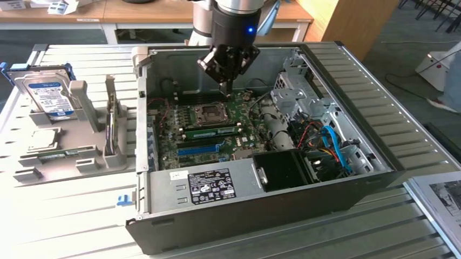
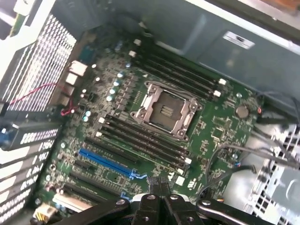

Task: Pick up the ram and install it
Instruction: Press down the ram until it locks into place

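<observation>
The ram (image 1: pixel 210 130), a long thin green stick, lies along the memory slots just below the CPU socket (image 1: pixel 211 112) inside the open computer case (image 1: pixel 374 162); it looks seated in a slot. My gripper (image 1: pixel 225 90) hangs above the motherboard's far side, beyond the socket and apart from the ram, its fingers shut with nothing between them. In the wrist view the shut gripper (image 2: pixel 159 186) points down over the motherboard, with the CPU socket (image 2: pixel 165 112) and a bank of dark memory slots (image 2: pixel 145 140) below it.
A grey stand (image 1: pixel 65 162) on the exterior view's left holds a silver hard drive (image 1: pixel 49 97), an upright expansion card (image 1: pixel 112 118) and a processor chip (image 1: pixel 43 140). Drive cage (image 1: pixel 303 97), cables (image 1: pixel 331 145) and power supply (image 1: pixel 209 186) crowd the case.
</observation>
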Tool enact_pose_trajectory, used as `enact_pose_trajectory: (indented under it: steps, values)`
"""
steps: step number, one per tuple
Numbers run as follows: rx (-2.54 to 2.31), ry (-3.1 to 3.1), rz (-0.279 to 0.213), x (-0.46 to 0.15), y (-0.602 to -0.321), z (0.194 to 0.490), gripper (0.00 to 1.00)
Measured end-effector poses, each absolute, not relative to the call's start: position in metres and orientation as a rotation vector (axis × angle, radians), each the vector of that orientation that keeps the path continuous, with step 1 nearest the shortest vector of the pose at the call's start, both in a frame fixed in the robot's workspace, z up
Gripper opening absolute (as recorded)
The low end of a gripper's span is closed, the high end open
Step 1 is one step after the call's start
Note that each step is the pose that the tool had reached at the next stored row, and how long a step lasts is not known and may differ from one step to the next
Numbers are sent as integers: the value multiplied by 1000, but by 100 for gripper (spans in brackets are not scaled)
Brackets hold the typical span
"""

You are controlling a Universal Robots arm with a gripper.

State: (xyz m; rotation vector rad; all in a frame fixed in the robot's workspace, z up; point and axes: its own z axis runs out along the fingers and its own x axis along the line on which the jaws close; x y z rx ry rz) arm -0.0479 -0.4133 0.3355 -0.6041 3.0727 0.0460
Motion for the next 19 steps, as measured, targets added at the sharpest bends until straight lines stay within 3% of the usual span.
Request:
enact_pose_trajectory:
  steps: [19]
  values:
    - [-122, 3125, 43, -48, -413, 335, 10]
